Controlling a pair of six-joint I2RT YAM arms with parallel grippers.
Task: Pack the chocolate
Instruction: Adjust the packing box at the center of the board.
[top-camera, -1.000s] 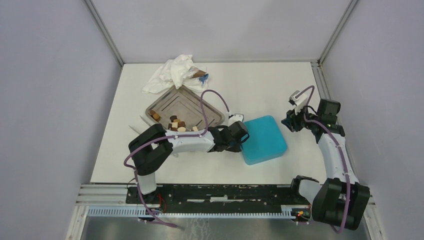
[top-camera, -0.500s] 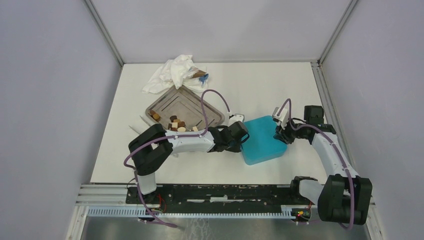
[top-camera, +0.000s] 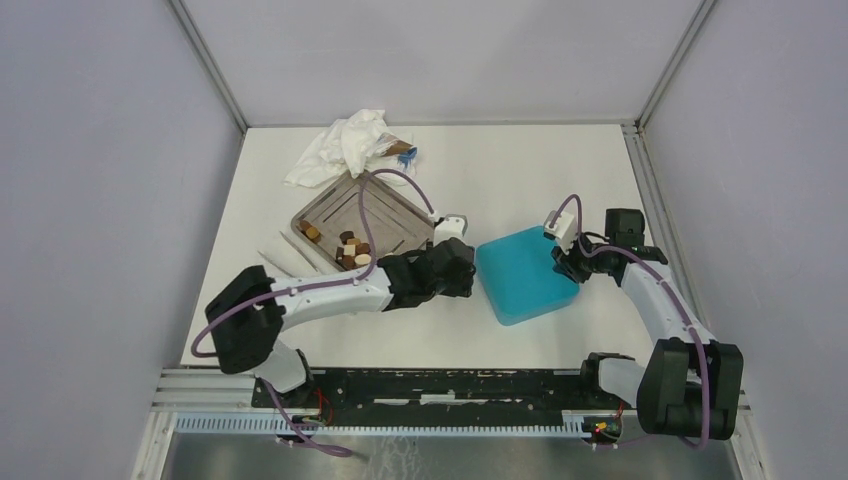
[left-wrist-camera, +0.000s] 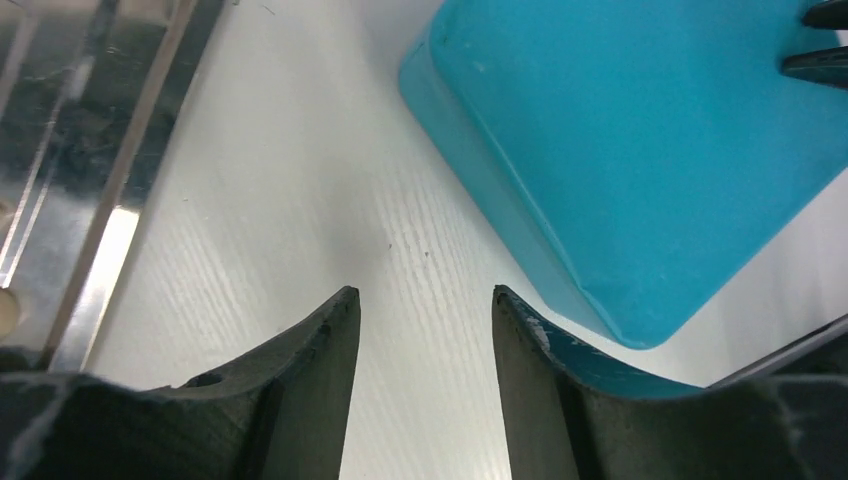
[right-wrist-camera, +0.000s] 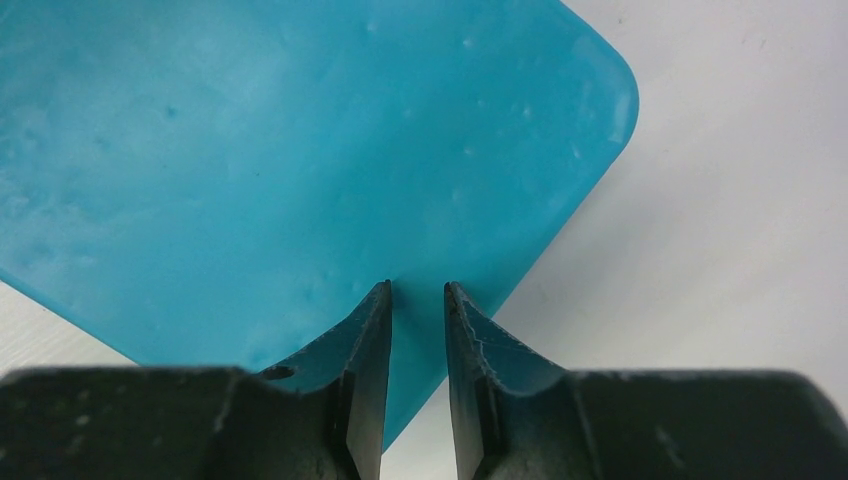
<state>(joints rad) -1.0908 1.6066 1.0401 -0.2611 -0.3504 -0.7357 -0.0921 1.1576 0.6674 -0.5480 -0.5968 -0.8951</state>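
Only the overhead view shows the cloth behind the tray of chocolate. Left tool spread beside the teal box; whether the right tool pinches it is unclear.

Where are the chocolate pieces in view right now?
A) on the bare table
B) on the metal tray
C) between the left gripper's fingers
B: the chocolate pieces sit clustered on the metal tray, left of the teal box.

box 1 | tray 1 | cloth 1 | chocolate pieces several, partly hidden
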